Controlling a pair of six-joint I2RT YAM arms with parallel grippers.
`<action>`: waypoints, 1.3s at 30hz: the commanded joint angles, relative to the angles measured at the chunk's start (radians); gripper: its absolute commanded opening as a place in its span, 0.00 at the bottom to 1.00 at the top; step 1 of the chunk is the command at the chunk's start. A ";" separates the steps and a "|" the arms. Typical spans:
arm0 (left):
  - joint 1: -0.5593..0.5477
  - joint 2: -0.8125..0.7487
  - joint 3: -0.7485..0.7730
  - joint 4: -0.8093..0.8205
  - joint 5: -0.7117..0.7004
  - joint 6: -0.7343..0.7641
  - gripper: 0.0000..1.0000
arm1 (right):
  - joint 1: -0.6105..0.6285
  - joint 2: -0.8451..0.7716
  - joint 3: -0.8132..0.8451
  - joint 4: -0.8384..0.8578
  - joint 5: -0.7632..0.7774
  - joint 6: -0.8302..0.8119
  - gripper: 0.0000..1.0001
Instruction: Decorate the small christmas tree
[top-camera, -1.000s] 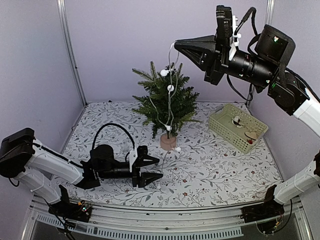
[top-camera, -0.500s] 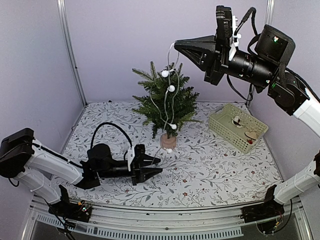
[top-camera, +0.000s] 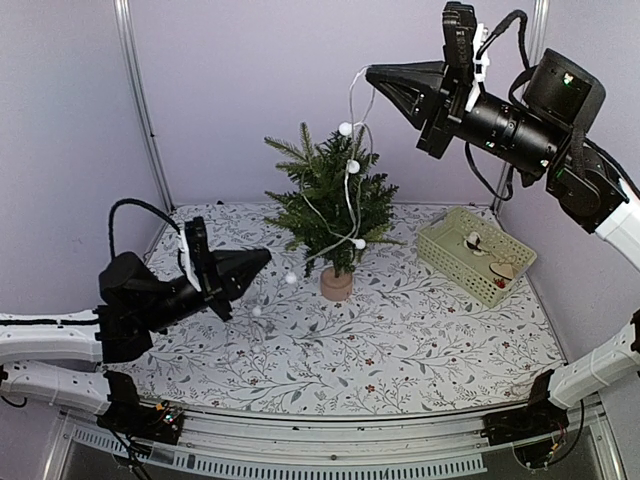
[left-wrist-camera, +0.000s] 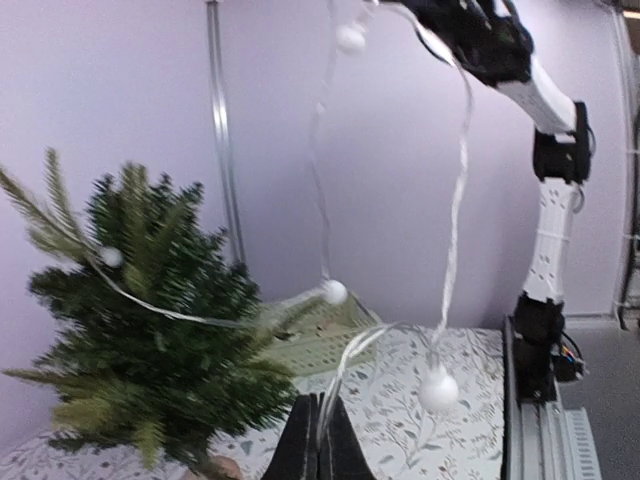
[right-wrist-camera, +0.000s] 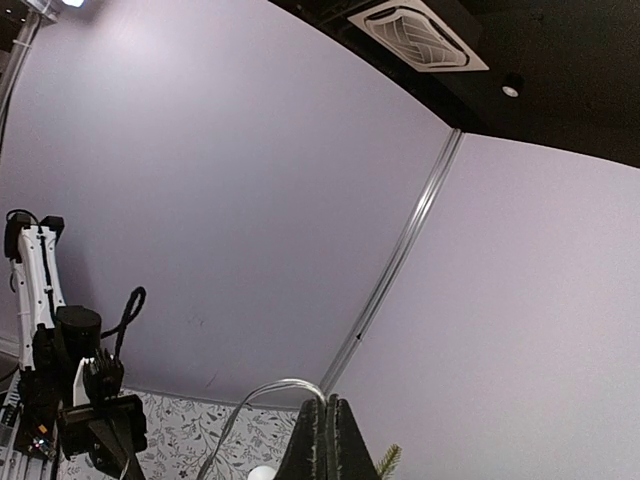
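Because the beaded garland (top-camera: 352, 166) must be laid over the small christmas tree (top-camera: 335, 205) without snagging, it is held at both ends. The right tool (top-camera: 380, 80) is closed on the upper end, high above and just right of the treetop. The right wrist view shows its fingers pressed together, with the wire looping out beside them. The left tool (top-camera: 258, 262) is closed on the lower end, raised off the desk (top-camera: 420, 350) to the left of the tree. The left wrist view shows both fingers together, with a strand running to their tips. Between the two grips the garland hangs down the front of the tree. Several beads lie over the branches, and a slack run with two beads hangs toward the left tool, near the tan base (top-camera: 336, 284).

The tree stands upright toward the back of the desk, near its middle. Judged clearances:
- The back wall (top-camera: 250, 90) is near behind the tree, so room for passing a strand behind it is limited.
- The green basket (top-camera: 450, 245) sits to the right, apart from the branches.
- Open desk in front and to the left gives the left tool its widest path.
- The corner post (top-camera: 140, 100) bounds leftward travel.
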 joint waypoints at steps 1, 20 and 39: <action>0.117 -0.130 0.120 -0.239 -0.157 0.014 0.00 | -0.012 -0.056 -0.040 0.065 0.178 -0.006 0.00; 0.447 0.053 0.530 -0.507 -0.202 0.004 0.00 | -0.354 0.036 -0.015 0.189 0.247 0.134 0.00; 0.695 0.320 0.769 -0.624 -0.154 -0.174 0.00 | -0.549 0.499 0.293 0.235 -0.011 0.252 0.00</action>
